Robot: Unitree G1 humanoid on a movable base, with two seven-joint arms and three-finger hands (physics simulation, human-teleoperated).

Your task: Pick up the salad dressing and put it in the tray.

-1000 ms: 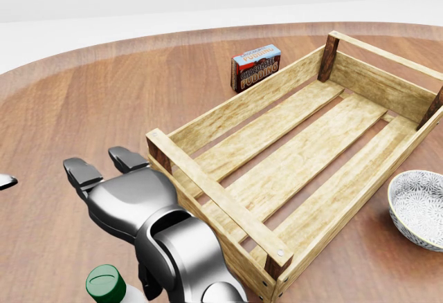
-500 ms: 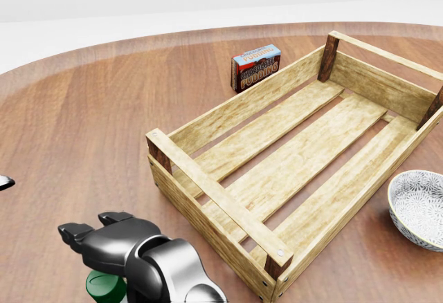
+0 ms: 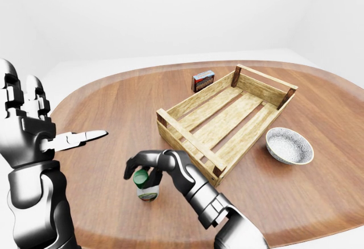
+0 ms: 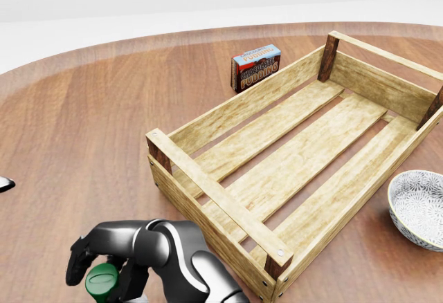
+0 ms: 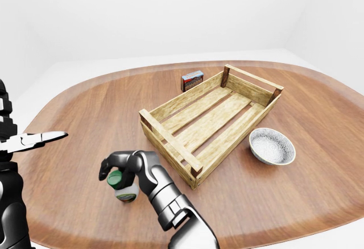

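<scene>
Right hand: fingers curled round the salad dressing, upright on the table. Tray: just right of them. Left hand: fingers spread apart, raised.

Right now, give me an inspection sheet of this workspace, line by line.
Surface: rounded wooden table, brown grain.
Job's things: salad dressing bottle with a green cap, upright on the table, left of the tray in the left-eye view; wooden slatted tray, nothing in it.
Clutter: chocolate pudding box beside the tray's far wall, outside it; patterned bowl on the table right of the tray.
Grippers: right hand curled over the bottle's cap, fingers round it; full closure not certain. Left hand raised at the view's left, fingers open, holding nothing.
Cables: nothing seen.
Surroundings: plain white walls and floor.
</scene>
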